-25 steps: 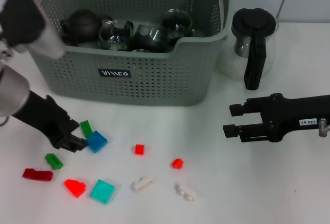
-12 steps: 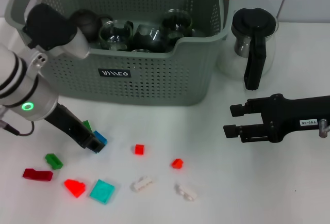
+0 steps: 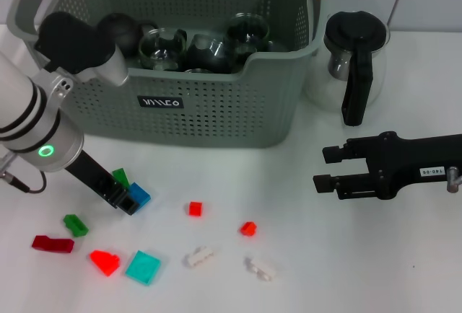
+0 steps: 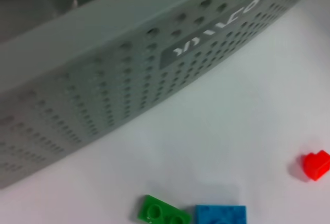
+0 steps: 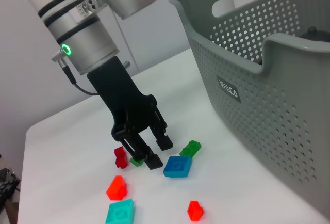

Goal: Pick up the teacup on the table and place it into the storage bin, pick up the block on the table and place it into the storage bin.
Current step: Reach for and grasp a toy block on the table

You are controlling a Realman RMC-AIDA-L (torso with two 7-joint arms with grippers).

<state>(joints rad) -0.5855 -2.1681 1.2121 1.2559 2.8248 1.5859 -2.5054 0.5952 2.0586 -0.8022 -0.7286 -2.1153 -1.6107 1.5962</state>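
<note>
The grey perforated storage bin (image 3: 231, 104) stands at the back and holds glass teacups (image 3: 163, 46) and dark teaware. No teacup shows on the table. A blue block (image 3: 138, 196) and a green block (image 3: 120, 177) lie in front of the bin's left end. My left gripper (image 3: 119, 196) is low over the table, open, its fingertips right beside the blue block and not around it. The right wrist view shows this: left gripper (image 5: 159, 152), blue block (image 5: 178, 165), green block (image 5: 192, 147), bin (image 5: 268, 95). The left wrist view shows the blue block (image 4: 220, 215), the green block (image 4: 162, 212) and the bin wall (image 4: 103, 79). My right gripper (image 3: 325, 168) is open and idle at the right.
A glass pitcher (image 3: 354, 60) with a black handle stands right of the bin. Several loose blocks lie in front: small red ones (image 3: 195, 208) (image 3: 248, 228), white ones (image 3: 198, 257) (image 3: 260, 268), a teal tile (image 3: 143, 267), a red wedge (image 3: 105, 261), a dark red one (image 3: 52, 244), another green one (image 3: 75, 224).
My left arm has turned a little and its gripper has come down beside the blue block. The right arm has not moved.
</note>
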